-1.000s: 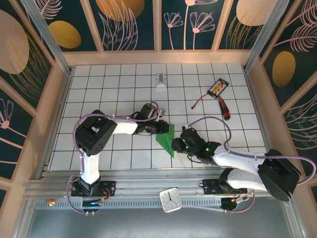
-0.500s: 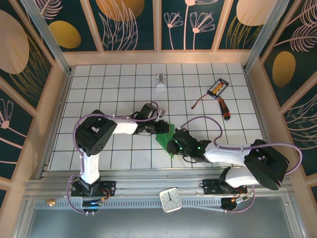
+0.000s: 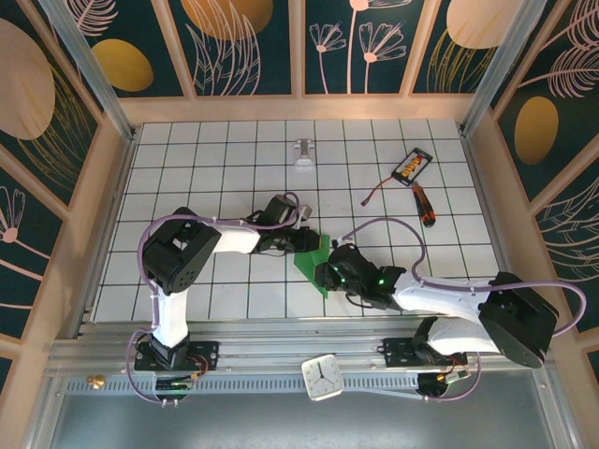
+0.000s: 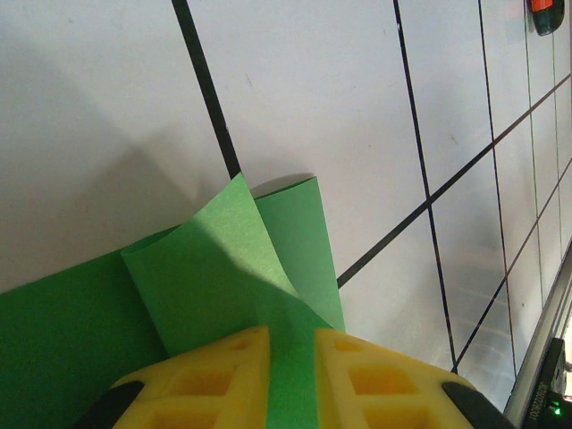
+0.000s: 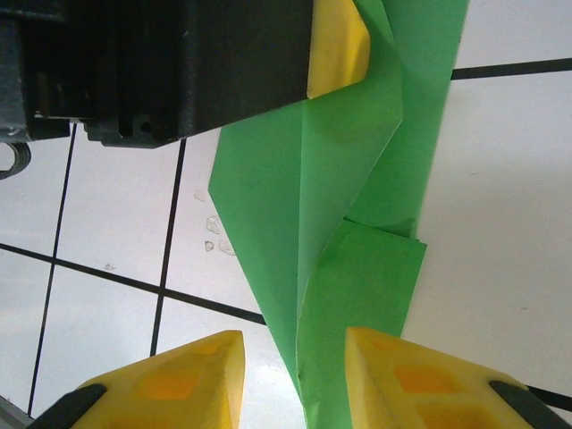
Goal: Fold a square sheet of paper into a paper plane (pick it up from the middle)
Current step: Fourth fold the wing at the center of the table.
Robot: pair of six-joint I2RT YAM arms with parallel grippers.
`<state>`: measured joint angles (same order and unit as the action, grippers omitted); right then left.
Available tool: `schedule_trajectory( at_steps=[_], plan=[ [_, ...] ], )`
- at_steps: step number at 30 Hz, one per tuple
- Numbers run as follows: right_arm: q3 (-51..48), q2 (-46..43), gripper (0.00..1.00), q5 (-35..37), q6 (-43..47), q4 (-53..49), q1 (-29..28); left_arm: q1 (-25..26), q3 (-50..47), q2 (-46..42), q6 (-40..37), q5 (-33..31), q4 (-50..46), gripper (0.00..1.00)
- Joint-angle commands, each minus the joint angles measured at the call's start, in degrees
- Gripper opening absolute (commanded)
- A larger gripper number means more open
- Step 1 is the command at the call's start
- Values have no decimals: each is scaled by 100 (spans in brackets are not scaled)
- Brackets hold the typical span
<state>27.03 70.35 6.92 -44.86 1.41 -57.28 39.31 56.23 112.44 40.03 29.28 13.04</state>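
Left fingers (image 4: 214, 375) press down on the part-folded paper plane (image 4: 223, 268) as an anchor while right fingers (image 5: 179, 375), apart, straddle its crease, apparently to press it.

Right end effector (image 3: 325, 276) travelled left across the counter (image 3: 234, 159), from the tile just right of the folded green paper (image 3: 307, 263) to a position over the paper's right part. Nearly all of this travel occurred in the first half-second, with little further shift after that. From above, less green was exposed, since the paper's right edge lay under the end effector. Right arm elbow (image 3: 517, 323) swung left, then partly back to the right. Purple cable loop (image 3: 374, 223) shifted left with the end effector.
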Motion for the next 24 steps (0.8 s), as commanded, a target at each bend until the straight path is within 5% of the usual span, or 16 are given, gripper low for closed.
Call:
schedule_trajectory(
  at_steps=[1,13,24],
  plan=[
    [145,170,36,222,15,-13,-73,-87,-192,131,-162,-371,-662,22],
    [456,1110,31,129,108,303,-112,-89,-191,141,-162,-353,-671,22],
    [225,1059,11,-86,34,550,21,-92,-209,133,-162,-347,-662,22]
  ],
)
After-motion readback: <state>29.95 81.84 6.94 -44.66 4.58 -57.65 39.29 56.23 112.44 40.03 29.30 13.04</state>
